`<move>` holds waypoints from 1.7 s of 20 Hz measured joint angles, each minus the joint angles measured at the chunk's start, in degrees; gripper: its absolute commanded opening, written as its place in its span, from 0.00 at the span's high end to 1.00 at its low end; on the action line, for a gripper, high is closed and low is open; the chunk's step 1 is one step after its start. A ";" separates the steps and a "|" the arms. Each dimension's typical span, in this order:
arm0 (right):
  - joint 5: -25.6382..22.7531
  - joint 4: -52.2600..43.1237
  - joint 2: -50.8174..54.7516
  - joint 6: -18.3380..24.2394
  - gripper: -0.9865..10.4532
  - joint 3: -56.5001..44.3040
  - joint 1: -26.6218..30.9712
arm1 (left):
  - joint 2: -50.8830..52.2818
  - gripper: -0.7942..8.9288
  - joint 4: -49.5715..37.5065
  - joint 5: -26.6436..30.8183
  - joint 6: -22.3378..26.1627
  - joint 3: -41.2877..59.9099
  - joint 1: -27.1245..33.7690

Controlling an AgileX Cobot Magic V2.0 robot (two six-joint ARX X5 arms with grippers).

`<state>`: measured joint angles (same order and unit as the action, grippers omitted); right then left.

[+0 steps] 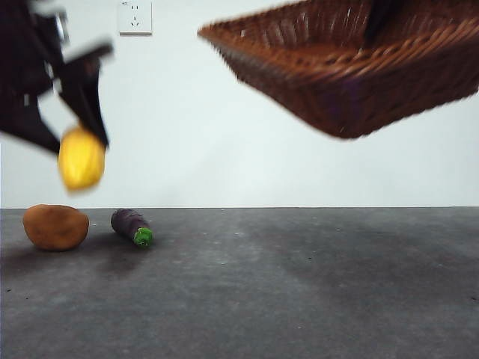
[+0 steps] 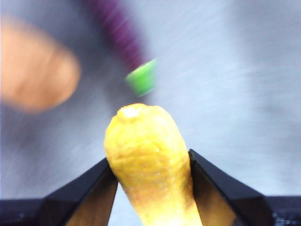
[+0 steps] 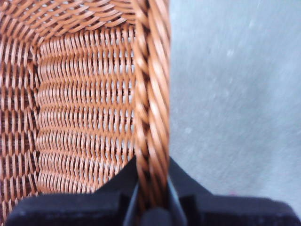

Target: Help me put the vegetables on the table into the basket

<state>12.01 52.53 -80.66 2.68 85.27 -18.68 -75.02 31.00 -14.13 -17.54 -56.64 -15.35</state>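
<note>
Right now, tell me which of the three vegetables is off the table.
The yellow corn cob, clamped in the left gripper and held in the air. The potato and the eggplant both lie on the table.

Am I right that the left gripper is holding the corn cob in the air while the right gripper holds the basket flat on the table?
Not quite. The left gripper does hold the corn cob in the air, but the right gripper, clamped on the rim, holds the basket lifted and tilted well above the table, as the front view shows.
</note>
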 measured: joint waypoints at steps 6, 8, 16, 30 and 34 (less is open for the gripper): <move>3.30 -9.01 -6.08 -7.48 0.93 -7.91 0.00 | 19.74 0.93 1.66 -8.20 3.21 -0.02 -4.37; 4.98 -13.42 -7.30 -10.38 0.93 -11.15 -0.61 | 21.68 0.93 1.51 -8.76 3.37 -0.02 -7.34; 5.09 -22.05 -9.33 -17.05 0.93 -15.23 -8.02 | 7.56 0.93 -17.20 -8.28 -4.24 -0.02 -20.98; 4.46 -21.11 -9.33 -18.12 0.93 -15.23 -7.74 | -11.13 0.49 -23.93 -9.62 -10.60 -0.02 -21.94; 4.76 -21.11 -9.33 -18.01 0.93 -15.23 -7.89 | -11.13 0.47 -21.64 -10.16 -9.94 -0.02 -21.94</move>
<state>16.78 31.42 -90.00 -15.33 70.04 -26.57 -86.15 9.37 -24.29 -27.49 -56.66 -37.30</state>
